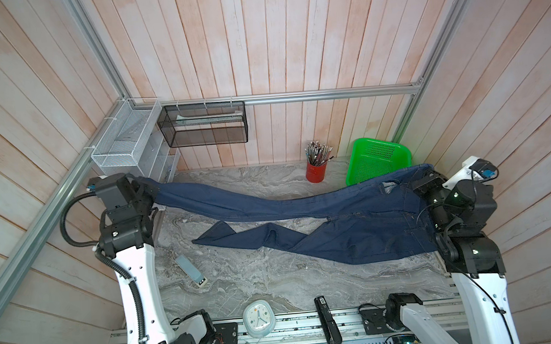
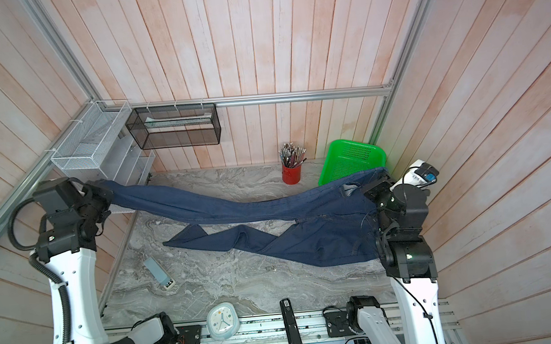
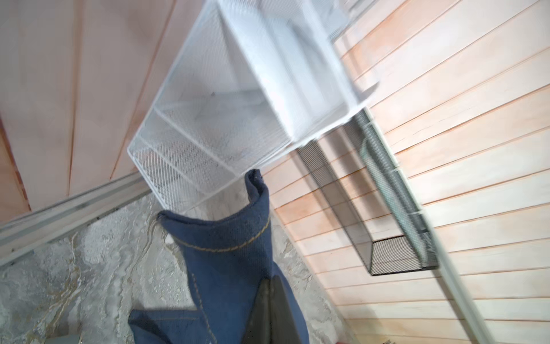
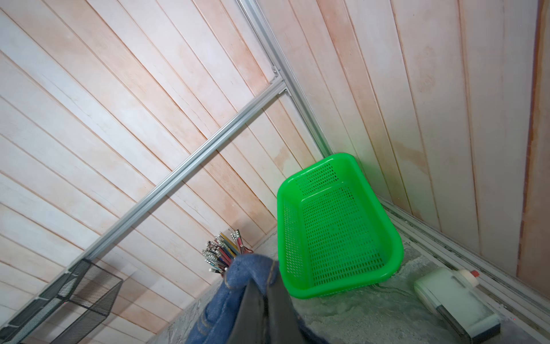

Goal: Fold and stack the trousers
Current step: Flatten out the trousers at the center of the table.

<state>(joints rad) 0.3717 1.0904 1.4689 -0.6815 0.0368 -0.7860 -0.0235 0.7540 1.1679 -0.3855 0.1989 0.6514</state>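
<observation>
1. Holding the trousers (image 1: 337,215) by both ends, I have them strung across the grey marbled bench (image 1: 275,279), from its far left corner to its right edge. Both top views show the trousers (image 2: 303,210) spanning it this way.
2. My left jaws are clamped together on the hem of one leg. In the left wrist view the trousers (image 3: 226,256), tan stitching showing, stick out past my dark fingers (image 3: 273,306), just beside the white wire basket (image 3: 208,134).
3. My right jaws are clamped on the waist end. In the right wrist view a bunch of the trousers (image 4: 247,268) is pinched between my fingers (image 4: 253,312), in front of the green basket (image 4: 336,226).
4. The held leg runs raised off the bench between my two arms, sagging slightly in the middle.
5. The other leg lies slack on the bench nearer me, creased at the knee, its hem turned over left of the bench's centre.
6. At the back wall stands a red cup of pencils (image 1: 316,171), with the green basket propped on a tilt in the far right corner. A black mesh basket (image 1: 204,124) hangs from the rail above.
7. Toward the near edge lie a small grey-blue device (image 1: 190,268), a pale clock (image 1: 258,318) and a black stapler (image 1: 326,322), all apart from the trousers.
</observation>
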